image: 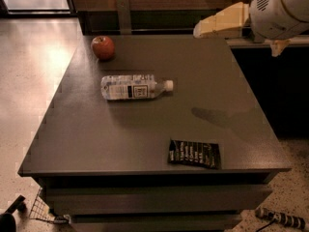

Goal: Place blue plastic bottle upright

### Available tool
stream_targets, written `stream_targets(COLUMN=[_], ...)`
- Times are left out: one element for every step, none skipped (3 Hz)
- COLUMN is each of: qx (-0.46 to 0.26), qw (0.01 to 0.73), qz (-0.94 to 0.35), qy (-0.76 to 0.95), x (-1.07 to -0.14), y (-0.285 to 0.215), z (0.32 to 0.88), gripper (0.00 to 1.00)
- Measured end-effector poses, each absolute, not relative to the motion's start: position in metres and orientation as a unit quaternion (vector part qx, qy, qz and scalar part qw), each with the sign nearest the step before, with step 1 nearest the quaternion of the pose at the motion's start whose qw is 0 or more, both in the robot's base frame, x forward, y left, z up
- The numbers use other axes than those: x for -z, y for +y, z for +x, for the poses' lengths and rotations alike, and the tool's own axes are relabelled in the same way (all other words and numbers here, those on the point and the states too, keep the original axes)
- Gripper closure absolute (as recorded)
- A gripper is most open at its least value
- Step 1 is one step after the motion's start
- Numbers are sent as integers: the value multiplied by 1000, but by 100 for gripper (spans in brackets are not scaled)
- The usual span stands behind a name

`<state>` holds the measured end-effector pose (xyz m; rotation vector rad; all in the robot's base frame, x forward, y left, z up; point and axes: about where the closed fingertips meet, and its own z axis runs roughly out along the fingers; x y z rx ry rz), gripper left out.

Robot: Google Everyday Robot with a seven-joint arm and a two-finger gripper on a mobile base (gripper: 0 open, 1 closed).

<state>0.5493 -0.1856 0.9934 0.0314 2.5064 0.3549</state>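
Note:
The blue plastic bottle [134, 87] lies on its side on the grey table [96, 139], left of centre, its white cap pointing right. It is clear with a pale label and dark print. My gripper [199, 31] hangs above the table's far right edge, cream-coloured, pointing left from the white arm housing [280, 6]. It is well to the right of and above the bottle, and holds nothing that I can see.
A red apple [103, 47] sits at the far left corner of the table. A dark snack packet [194, 153] lies near the front edge, right of centre. A dark cabinet stands to the right of the table.

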Motion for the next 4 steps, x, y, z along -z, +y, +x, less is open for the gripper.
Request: stream_targets(qx=[-148, -163, -180, -192], qw=[236, 215, 212, 227], qz=[92, 151, 219, 289], qy=[956, 951, 935, 910], x=[-992, -993, -992, -988], y=[-158, -142, -125, -117], z=[546, 546, 547, 556], gripper=[0, 0, 0, 0])
